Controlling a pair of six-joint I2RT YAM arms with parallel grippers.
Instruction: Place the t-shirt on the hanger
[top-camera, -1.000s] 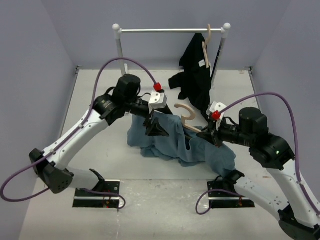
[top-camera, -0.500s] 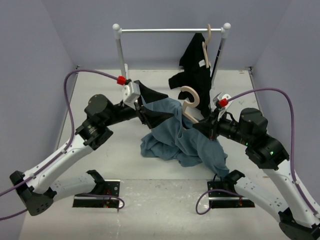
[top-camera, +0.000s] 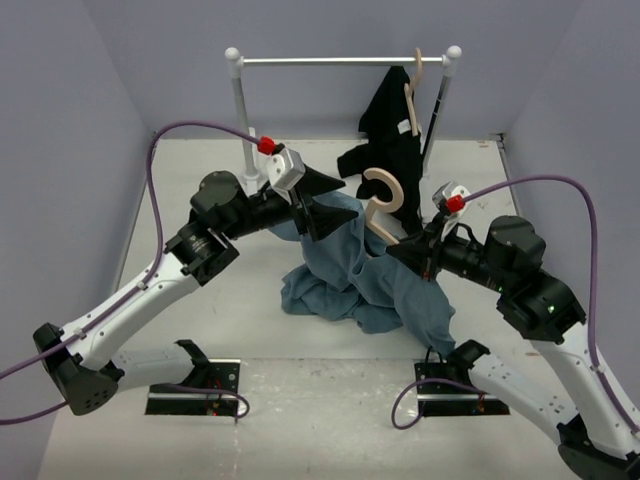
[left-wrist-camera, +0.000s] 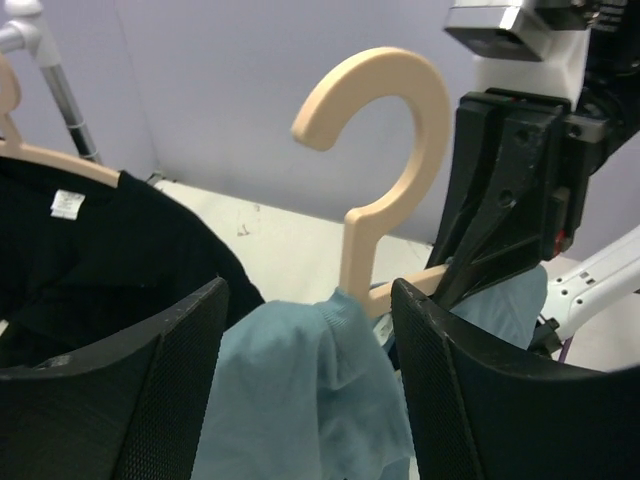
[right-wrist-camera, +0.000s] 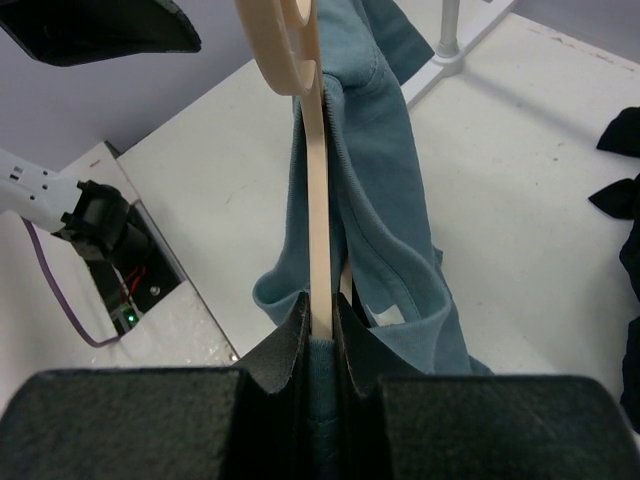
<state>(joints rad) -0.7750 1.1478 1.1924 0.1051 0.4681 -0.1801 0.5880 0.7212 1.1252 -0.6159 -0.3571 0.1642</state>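
Right wrist: right claw clamped on hanger, t-shirt bunched at its neck; left claw spread wide, empty. Likely halfway: one shoulder still undressed.

Hangers, 2 counted: the pale-wood hanger at centre, a 2nd hanger up at 1 o'clock. Garments, 2 logged: blue-grey t-shirt mid-table, black garment at 1. One rail is seen at 12, w/ 2 white posts. Arms, 2: left arm at 8, right arm at 4. Grippers, 2: left gripper, right gripper. Purple cables, 2 noted; base plates, 2, approx 6 o'clock.
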